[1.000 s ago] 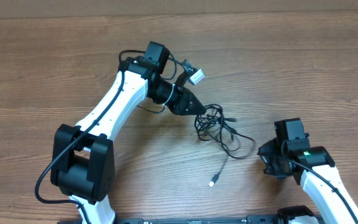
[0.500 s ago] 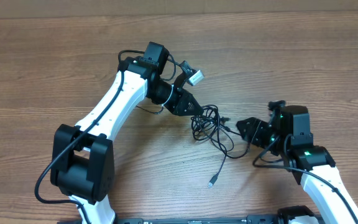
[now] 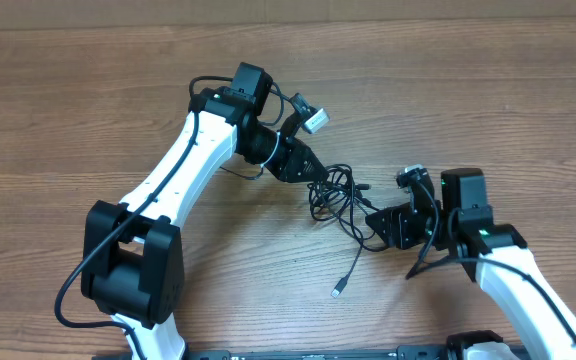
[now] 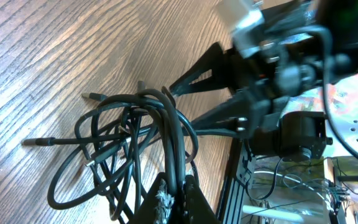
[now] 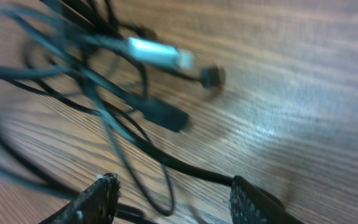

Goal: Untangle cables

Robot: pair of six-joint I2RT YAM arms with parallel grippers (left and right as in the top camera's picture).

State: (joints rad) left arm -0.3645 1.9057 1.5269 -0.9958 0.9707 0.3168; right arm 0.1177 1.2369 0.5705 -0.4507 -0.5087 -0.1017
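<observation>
The cables (image 3: 340, 195) are seen bunched in a loose knot near the middle of the worktop (image 3: 88, 90). One strand is trailed toward the near edge and ends in a silver plug (image 3: 340, 291). The knot's far-left side is pinched by the left gripper (image 4: 176, 200), clamped tight on a few strands. The right gripper (image 5: 178, 198) is set low against the knot's right side, its jaws held roughly half apart with nothing clamped, though strands are seen running between the fingertips. The step in hand is judged to be the second grasp. To do it well, a single outer loop should be picked rather than a bundle. The jaws should be closed only once that strand is centred. The pull should then be made slowly away from the left gripper, so the knot is loosened, not cinched.
</observation>
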